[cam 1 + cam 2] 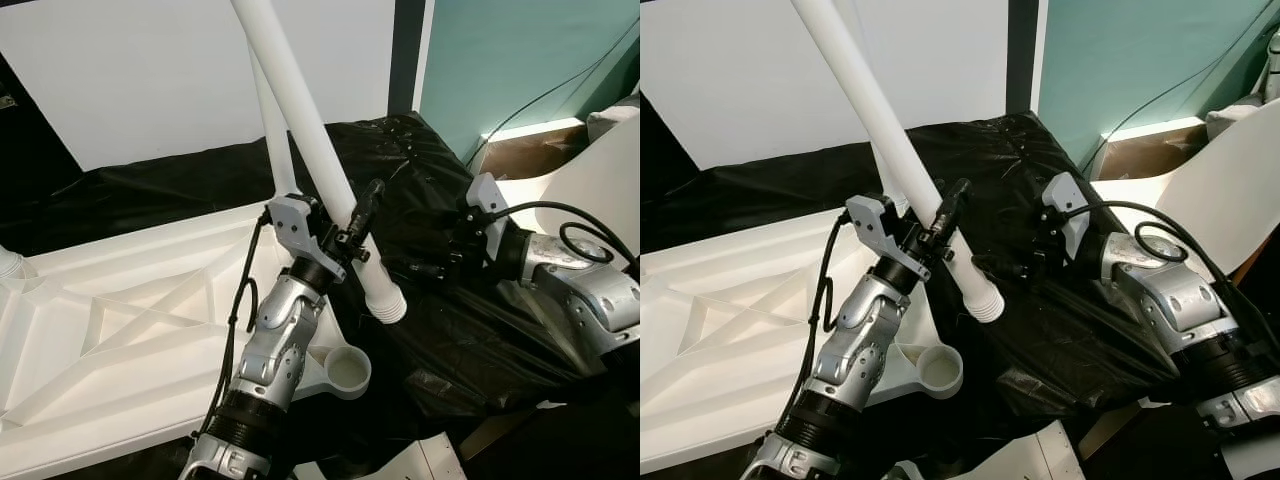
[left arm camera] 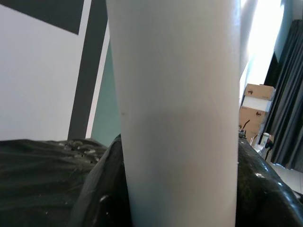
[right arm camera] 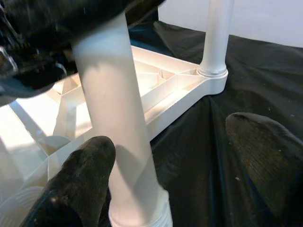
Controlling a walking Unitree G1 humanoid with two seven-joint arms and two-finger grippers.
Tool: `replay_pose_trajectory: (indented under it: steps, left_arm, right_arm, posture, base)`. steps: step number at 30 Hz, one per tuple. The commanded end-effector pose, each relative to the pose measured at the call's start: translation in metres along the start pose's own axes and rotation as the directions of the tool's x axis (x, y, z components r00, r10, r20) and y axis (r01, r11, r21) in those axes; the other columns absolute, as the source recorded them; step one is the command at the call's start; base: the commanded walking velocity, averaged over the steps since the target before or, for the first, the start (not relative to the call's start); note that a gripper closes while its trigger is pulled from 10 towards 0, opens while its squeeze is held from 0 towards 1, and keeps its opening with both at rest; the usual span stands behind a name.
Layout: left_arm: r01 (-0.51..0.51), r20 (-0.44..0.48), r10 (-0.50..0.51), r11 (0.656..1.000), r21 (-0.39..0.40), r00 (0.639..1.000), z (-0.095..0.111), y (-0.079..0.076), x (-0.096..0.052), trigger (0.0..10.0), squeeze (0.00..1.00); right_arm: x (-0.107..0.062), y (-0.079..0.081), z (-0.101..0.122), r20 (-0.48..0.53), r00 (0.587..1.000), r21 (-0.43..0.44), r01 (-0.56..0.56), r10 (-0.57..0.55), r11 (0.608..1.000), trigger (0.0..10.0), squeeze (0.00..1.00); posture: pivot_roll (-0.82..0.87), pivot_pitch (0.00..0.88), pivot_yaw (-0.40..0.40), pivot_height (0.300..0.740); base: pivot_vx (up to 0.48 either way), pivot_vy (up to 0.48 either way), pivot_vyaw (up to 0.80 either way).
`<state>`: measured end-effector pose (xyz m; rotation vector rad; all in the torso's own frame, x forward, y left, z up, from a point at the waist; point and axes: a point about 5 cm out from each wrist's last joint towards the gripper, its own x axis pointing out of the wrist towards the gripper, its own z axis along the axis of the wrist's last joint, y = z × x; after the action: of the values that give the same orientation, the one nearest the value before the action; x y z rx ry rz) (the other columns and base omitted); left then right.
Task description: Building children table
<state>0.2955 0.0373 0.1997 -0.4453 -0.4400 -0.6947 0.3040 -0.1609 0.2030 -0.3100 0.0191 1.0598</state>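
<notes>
A white tabletop point(image 1: 120, 320) lies upside down on black cloth, with an empty round socket point(image 1: 345, 372) at its near corner. One white leg point(image 1: 275, 130) stands upright in the far corner socket point(image 3: 213, 75). My left gripper point(image 1: 355, 225) is shut on a second white leg point(image 1: 310, 120), which tilts with its threaded end point(image 1: 388, 303) hanging over the cloth, above and right of the empty socket. In the left wrist view this leg point(image 2: 180, 118) sits between the black fingers point(image 2: 102, 198). My right gripper point(image 1: 425, 265) stands open just right of the leg's lower end point(image 3: 118, 123), its fingers point(image 3: 80, 184) apart.
Black cloth point(image 1: 450, 340) covers the surface under and right of the tabletop. A white wall panel point(image 1: 150, 70) and a teal wall point(image 1: 500, 60) stand behind. A curved white plastic part point(image 1: 590, 190) and a brown box point(image 1: 530, 150) are at the far right.
</notes>
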Motion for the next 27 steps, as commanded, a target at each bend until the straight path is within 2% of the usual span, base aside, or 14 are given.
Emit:
replay_pose_trajectory:
  steps: [1, 4, 10, 20, 21, 22, 23, 24, 25, 26, 27]
  left_arm:
    - [0.204, 0.017, -0.204, 0.979, 0.014, 0.979, 0.003, -0.011, 0.001, 0.0, 0.00]
    - [0.224, 0.020, -0.224, 0.975, 0.003, 0.974, 0.003, -0.014, 0.003, 0.0, 0.00]
    - [0.316, 0.037, -0.314, 0.948, -0.034, 0.949, 0.005, -0.031, 0.008, 0.0, 0.00]
    - [0.334, 0.052, -0.332, 0.942, -0.034, 0.942, 0.009, -0.036, 0.010, 0.0, 0.00]
    - [0.334, 0.052, -0.332, 0.942, -0.034, 0.942, 0.009, -0.036, 0.009, 0.0, 0.00]
    - [0.334, 0.052, -0.332, 0.942, -0.034, 0.942, 0.009, -0.036, 0.009, 0.0, 0.00]
    - [0.329, 0.051, -0.328, 0.944, -0.030, 0.943, 0.009, -0.036, 0.009, 0.0, 0.00]
    - [0.329, 0.051, -0.328, 0.944, -0.030, 0.943, 0.009, -0.036, 0.009, 0.0, 0.00]
    - [0.314, 0.048, -0.313, 0.949, -0.030, 0.949, 0.009, -0.034, 0.010, 0.9, 0.00]
    - [0.314, 0.048, -0.313, 0.949, -0.030, 0.949, 0.009, -0.034, 0.010, 0.9, 0.00]
    - [0.303, 0.049, -0.301, 0.952, -0.031, 0.952, 0.009, -0.033, 0.010, 9.3, 0.36]
  right_arm:
    - [0.001, 0.002, 0.001, 0.008, 1.000, 0.007, -0.018, 0.018, 1.000, 10.0, 0.30]
    - [0.006, 0.004, -0.003, -0.005, 0.999, 0.019, -0.046, 0.046, 0.999, 10.0, 0.30]
    - [0.039, 0.007, -0.017, -0.043, 0.991, 0.005, -0.123, 0.123, 0.992, 10.0, 0.28]
    - [0.064, 0.010, -0.017, -0.031, 0.990, -0.012, -0.140, 0.139, 0.990, 10.0, 0.28]
    - [0.065, 0.010, -0.017, -0.023, 0.991, -0.012, -0.129, 0.129, 0.992, 2.9, 0.28]
    - [0.065, 0.010, -0.017, -0.023, 0.991, -0.012, -0.129, 0.129, 0.992, 2.9, 0.28]
    - [0.067, 0.009, -0.016, -0.013, 0.993, -0.015, -0.115, 0.115, 0.993, 0.0, 0.24]
    - [0.067, 0.009, -0.016, -0.013, 0.993, -0.015, -0.115, 0.115, 0.993, 0.0, 0.24]
    - [0.067, 0.007, -0.015, -0.001, 0.996, -0.020, -0.084, 0.084, 0.996, 0.0, 0.24]
    - [0.067, 0.007, -0.015, -0.001, 0.996, -0.020, -0.084, 0.084, 0.996, 0.0, 0.24]
    - [0.067, 0.005, -0.015, 0.012, 0.999, -0.020, -0.050, 0.051, 0.999, 0.0, 0.24]
  posture:
    - [-0.16, 0.000, 0.075, 0.740]
    - [-0.17, 0.000, 0.079, 0.740]
    - [-0.14, 0.000, 0.074, 0.740]
    - [-0.12, 0.000, 0.072, 0.740]
    - [-0.11, 0.000, 0.072, 0.740]
    - [-0.11, 0.000, 0.072, 0.740]
    - [-0.11, 0.000, 0.073, 0.740]
    - [-0.11, 0.000, 0.073, 0.740]
    - [-0.12, 0.000, 0.073, 0.740]
    - [-0.12, 0.000, 0.073, 0.740]
    - [-0.12, 0.000, 0.074, 0.740]
  base:
    - [0.000, 0.000, 0.00]
    - [0.000, 0.000, 0.00]
    - [0.000, 0.000, 0.00]
    - [0.000, 0.000, 0.00]
    - [0.000, 0.000, 0.00]
    - [0.000, 0.000, 0.00]
    - [0.000, 0.000, 0.00]
    - [0.000, 0.000, 0.00]
    - [0.000, 0.000, 0.00]
    - [0.000, 0.000, 0.00]
    - [0.000, 0.000, 0.00]
